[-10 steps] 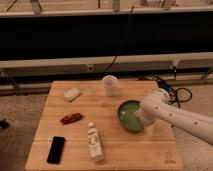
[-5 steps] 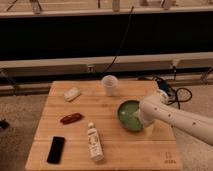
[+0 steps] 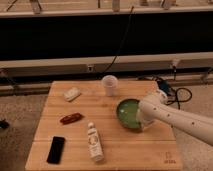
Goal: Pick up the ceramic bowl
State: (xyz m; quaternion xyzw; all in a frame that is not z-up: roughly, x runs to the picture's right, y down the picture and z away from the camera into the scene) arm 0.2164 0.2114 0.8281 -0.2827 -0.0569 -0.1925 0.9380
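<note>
On one wooden table [image 3: 127, 150] are counted: one glossy green ceramic bowl [image 3: 128, 112], one white cup [image 3: 109, 85], one white bottle [image 3: 94, 143], one black phone [image 3: 55, 149], one reddish packet [image 3: 71, 118], one pale block [image 3: 72, 94]. One gripper [image 3: 142, 121] is seen at the bowl's right rim.

High view onto table [image 3: 131, 151], jaws at bowl [image 3: 128, 112]

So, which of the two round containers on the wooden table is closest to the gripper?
The shallow glossy green ceramic bowl: the gripper is at its rim, while the small white cup stands apart, farther back.
</note>
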